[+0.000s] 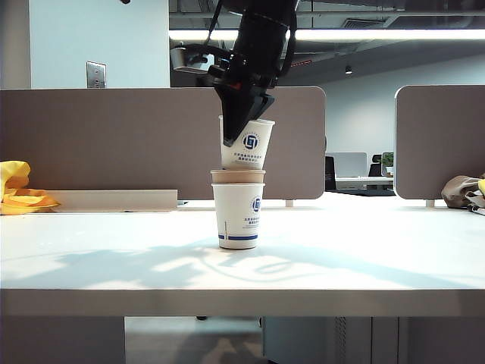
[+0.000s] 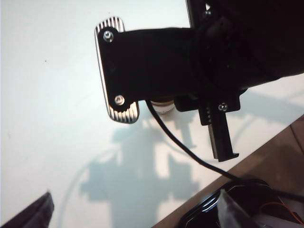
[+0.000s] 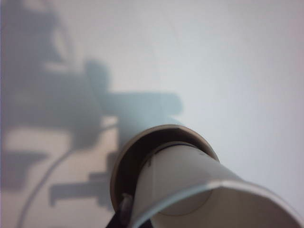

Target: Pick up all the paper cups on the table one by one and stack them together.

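Note:
On the table (image 1: 341, 258) stands a white paper cup (image 1: 238, 216) with a blue logo. A tan-brown cup (image 1: 238, 177) is nested in it, only its rim showing. My right gripper (image 1: 241, 129) comes down from above, shut on the rim of a second white logo cup (image 1: 248, 144). That cup is tilted, its base at the brown cup's mouth. In the right wrist view the held cup (image 3: 190, 180) pokes into the brown rim (image 3: 142, 137), with my right gripper (image 3: 142, 213) at its lip. My left gripper (image 2: 135, 204) hangs open over bare table, holding nothing.
Brown-grey divider panels (image 1: 114, 136) close off the back. A yellow cloth (image 1: 19, 189) lies at the far left and a bundle of fabric (image 1: 462, 189) at the far right. A low white ledge (image 1: 114, 199) runs along the left panel. The right arm's black body (image 2: 156, 61) fills part of the left wrist view.

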Controlling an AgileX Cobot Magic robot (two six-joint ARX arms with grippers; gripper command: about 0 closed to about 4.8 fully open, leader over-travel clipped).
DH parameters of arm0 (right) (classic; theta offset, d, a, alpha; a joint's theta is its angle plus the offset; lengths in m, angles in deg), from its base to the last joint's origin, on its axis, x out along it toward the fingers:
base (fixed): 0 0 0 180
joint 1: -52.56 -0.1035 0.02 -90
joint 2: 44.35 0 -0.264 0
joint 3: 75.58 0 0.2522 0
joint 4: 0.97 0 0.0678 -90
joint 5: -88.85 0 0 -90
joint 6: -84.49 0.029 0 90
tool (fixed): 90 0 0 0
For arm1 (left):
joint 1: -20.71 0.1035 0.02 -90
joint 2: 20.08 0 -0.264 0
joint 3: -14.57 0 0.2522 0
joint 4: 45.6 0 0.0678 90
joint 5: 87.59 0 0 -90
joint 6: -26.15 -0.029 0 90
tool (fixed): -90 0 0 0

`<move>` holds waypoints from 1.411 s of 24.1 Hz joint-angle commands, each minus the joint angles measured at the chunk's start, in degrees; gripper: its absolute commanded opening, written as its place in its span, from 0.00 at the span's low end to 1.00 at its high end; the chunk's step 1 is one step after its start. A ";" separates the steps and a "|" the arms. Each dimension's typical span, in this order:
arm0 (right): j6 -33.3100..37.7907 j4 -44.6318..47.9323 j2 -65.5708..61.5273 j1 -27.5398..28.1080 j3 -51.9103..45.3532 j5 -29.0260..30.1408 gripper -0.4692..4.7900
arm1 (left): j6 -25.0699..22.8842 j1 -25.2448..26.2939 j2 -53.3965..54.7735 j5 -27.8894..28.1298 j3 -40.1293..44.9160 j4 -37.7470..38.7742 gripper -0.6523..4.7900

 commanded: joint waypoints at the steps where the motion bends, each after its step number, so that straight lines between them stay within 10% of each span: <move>1: -0.02 0.42 -0.28 -0.11 0.24 0.44 0.08 | 0.13 0.02 -0.20 0.17 -0.04 -0.52 1.00; 16: 0.52 -0.46 -1.97 -0.15 0.24 0.07 0.09 | 0.13 0.02 -0.20 0.15 -0.04 -0.52 1.00; 24: 2.05 0.79 -1.97 -0.15 0.35 -0.20 0.50 | 0.13 0.04 -0.20 0.15 -0.04 -0.52 1.00; 30: 2.43 1.22 -1.46 -0.15 0.42 -2.56 0.50 | 0.13 0.02 -0.20 0.15 -0.04 -0.52 1.00; 34: 3.48 1.20 1.18 -0.11 0.44 -6.34 0.10 | 0.13 0.02 -0.20 0.17 -0.04 -0.52 1.00</move>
